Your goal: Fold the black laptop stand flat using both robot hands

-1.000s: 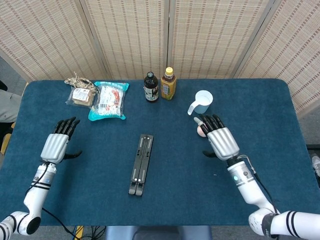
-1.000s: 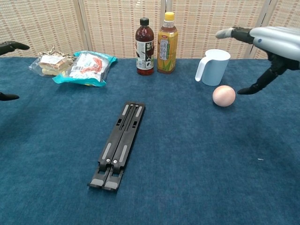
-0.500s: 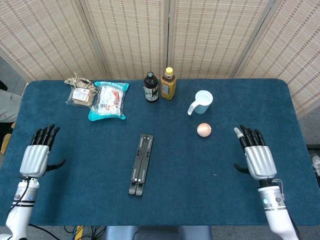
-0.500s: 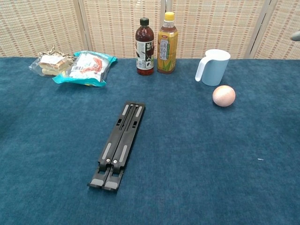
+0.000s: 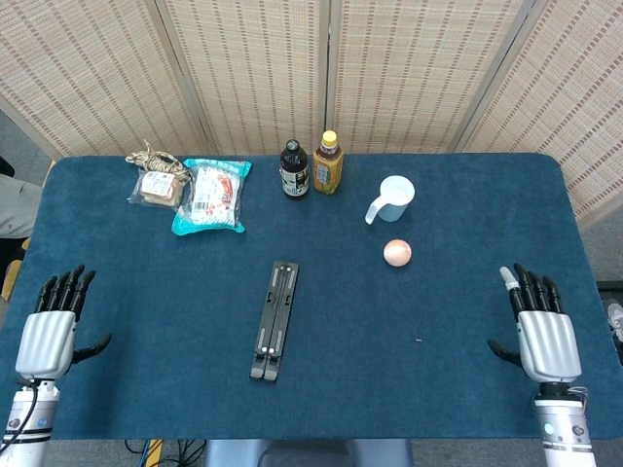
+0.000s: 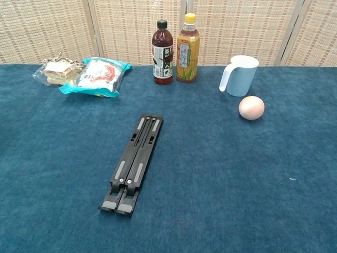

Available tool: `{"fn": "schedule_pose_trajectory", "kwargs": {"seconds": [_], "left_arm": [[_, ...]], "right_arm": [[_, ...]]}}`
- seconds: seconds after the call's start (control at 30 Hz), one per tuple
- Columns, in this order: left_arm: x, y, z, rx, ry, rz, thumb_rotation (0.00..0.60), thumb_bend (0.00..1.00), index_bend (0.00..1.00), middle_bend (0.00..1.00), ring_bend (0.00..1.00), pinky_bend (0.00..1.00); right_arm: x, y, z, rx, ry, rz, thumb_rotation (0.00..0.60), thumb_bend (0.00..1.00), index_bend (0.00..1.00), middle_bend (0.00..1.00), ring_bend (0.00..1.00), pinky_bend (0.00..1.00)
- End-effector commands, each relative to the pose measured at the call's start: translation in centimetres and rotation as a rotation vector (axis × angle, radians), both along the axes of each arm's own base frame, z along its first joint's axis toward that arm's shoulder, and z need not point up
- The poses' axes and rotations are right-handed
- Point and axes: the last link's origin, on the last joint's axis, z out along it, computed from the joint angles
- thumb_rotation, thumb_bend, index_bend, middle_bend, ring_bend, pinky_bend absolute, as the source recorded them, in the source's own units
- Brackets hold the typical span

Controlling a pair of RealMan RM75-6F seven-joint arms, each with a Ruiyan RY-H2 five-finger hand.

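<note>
From the chest view I see neither hand at all. In the head view my left hand (image 5: 47, 331) and right hand (image 5: 545, 333) show, both arms cut off at the near edge. Labels on the dark bottle (image 6: 162, 51) and yellow bottle (image 6: 188, 48) are too small to read.

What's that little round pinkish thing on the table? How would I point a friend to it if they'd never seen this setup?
Start at the blue-covered table and find the pale blue mug right of the two bottles at the back. Just in front of the mug, slightly to its right, sits the pinkish ball. It is the only round, smooth thing there; its neighbours are tall containers or flat packets.
</note>
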Motion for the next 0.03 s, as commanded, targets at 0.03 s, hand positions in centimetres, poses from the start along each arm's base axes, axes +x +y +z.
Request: {"fn": "schedule_pose_trajectory", "kwargs": {"seconds": [0.03], "left_arm": [[-0.03, -0.3, 0.0, -0.003, 0.0, 0.005, 0.6, 0.13, 0.03, 0.0, 0.0, 0.01]], "right_arm": [[0.03, 0.24, -0.08, -0.008, -0.008, -0.001, 0.6, 0.05, 0.0, 0.0, 0.0, 0.0]]}}
